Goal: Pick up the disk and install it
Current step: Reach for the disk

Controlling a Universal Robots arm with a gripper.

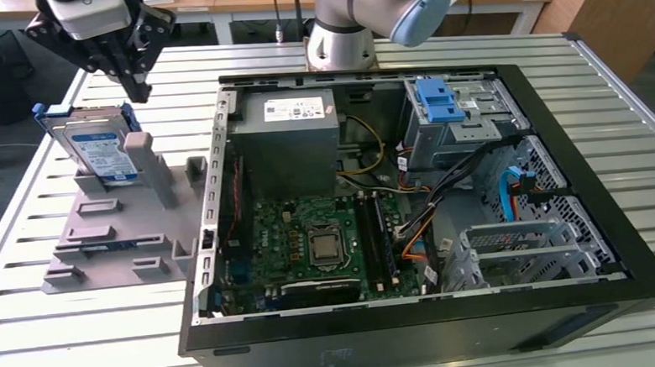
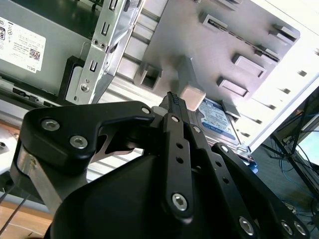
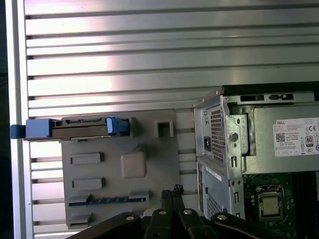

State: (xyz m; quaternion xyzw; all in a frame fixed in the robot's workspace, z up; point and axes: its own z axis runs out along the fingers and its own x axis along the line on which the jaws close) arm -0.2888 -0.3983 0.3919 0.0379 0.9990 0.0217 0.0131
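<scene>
The disk is a silver drive with a white-and-blue label in a thin blue bracket. It stands on edge in a grey holder at the exterior view's left. My gripper hangs above and just behind it, shut with nothing in it, apart from the disk. In the first wrist view the disk shows edge-on on the holder, well beyond my gripper. In the second wrist view my gripper points toward the holder and the disk's label.
An open computer case lies to the holder's right, with a grey power supply, a motherboard and a drive cage with a blue latch. The arm's base stands behind the case on the slatted metal table.
</scene>
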